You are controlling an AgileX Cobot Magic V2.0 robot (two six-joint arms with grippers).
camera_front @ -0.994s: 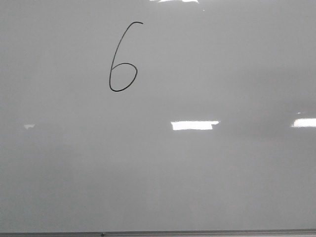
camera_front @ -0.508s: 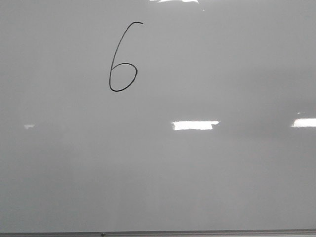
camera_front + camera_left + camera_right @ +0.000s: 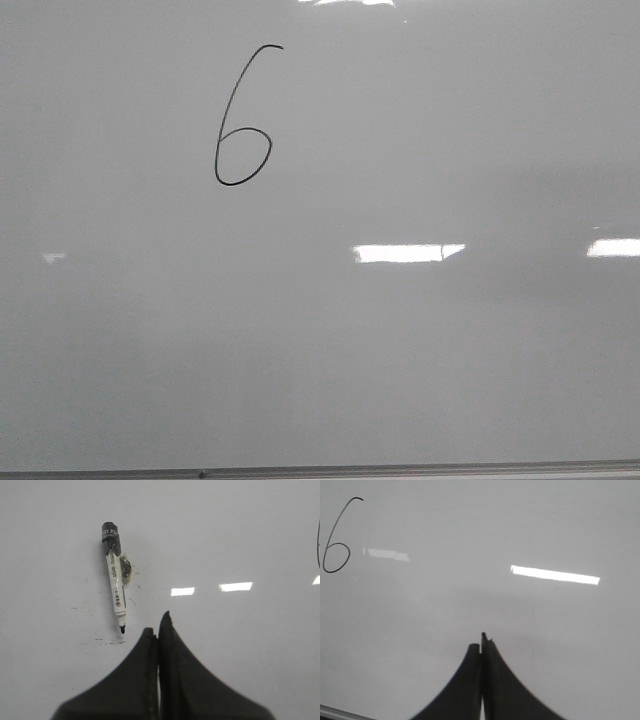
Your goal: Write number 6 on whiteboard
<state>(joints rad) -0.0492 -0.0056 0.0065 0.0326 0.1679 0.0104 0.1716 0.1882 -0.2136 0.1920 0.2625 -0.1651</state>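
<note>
I found the number 6 (image 3: 243, 117) complete on the upper left of the whiteboard (image 3: 420, 380), loop closed. The marker (image 3: 114, 578) lay uncapped just beyond the left gripper (image 3: 158, 625). Both it and the right gripper (image 3: 482, 641) were clenched empty; I judged nothing remained.

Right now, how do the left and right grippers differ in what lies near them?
The left gripper has an uncapped marker lying just beyond it among ink smudges; the right gripper faces bare whiteboard. The number 6 shows whole in the right wrist view, only an edge in the left. Both are shut and empty.
</note>
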